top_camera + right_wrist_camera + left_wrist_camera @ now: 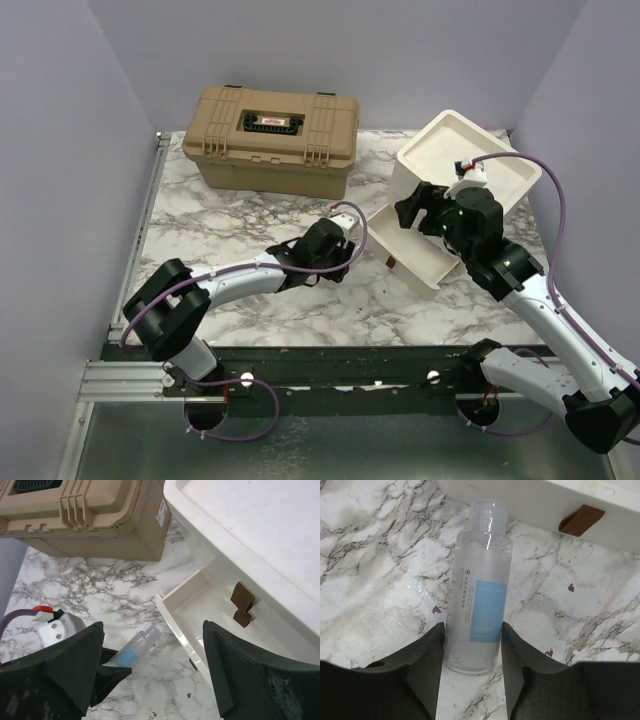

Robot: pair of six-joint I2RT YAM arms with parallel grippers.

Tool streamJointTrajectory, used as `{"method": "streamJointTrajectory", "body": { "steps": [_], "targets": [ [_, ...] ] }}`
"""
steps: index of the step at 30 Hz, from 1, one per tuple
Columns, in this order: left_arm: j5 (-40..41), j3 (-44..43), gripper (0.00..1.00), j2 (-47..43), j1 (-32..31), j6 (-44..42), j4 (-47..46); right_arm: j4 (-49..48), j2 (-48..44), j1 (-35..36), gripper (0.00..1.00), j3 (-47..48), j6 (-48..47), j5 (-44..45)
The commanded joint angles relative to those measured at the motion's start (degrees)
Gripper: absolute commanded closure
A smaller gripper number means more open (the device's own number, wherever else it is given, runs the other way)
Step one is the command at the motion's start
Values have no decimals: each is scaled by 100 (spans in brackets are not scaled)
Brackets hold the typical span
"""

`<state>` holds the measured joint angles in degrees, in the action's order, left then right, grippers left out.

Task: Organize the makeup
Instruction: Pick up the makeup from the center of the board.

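Observation:
One makeup item shows: a clear cylindrical bottle with a light-blue label, held just above the marble table, cap toward the white drawer front. My left gripper is shut on its lower end, one dark finger against each side. In the right wrist view the same bottle sticks out of the left gripper's fingers, just left of the open drawer. My right gripper hangs open above the drawer's near corner, holding nothing. Brushes and other makeup items are out of view.
A tan latched case stands at the back of the table. The white box sits tilted at the back right, its lower drawer pulled out toward the left arm. Brown pull tabs mark the drawer fronts.

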<state>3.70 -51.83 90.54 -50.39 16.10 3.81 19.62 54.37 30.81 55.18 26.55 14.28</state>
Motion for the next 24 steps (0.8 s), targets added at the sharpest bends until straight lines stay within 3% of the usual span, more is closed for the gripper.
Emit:
{"method": "streamJointTrajectory", "body": {
  "steps": [1,7,17,24],
  "targets": [
    [233,165,88,-490,-33,146,-308,29,-75,35,14,-60,87,180],
    [659,381,91,-1088,-32,287,-359,15,-31,39,11,-27,97,3],
    [762,1059,100,-2205,-18,990,-1764,-6,526,32,8,181,209,-1160],
    [448,1495,100,-2503,-15,1493,-2916,-1238,289,38,11,-256,165,-2834]
  ]
}}
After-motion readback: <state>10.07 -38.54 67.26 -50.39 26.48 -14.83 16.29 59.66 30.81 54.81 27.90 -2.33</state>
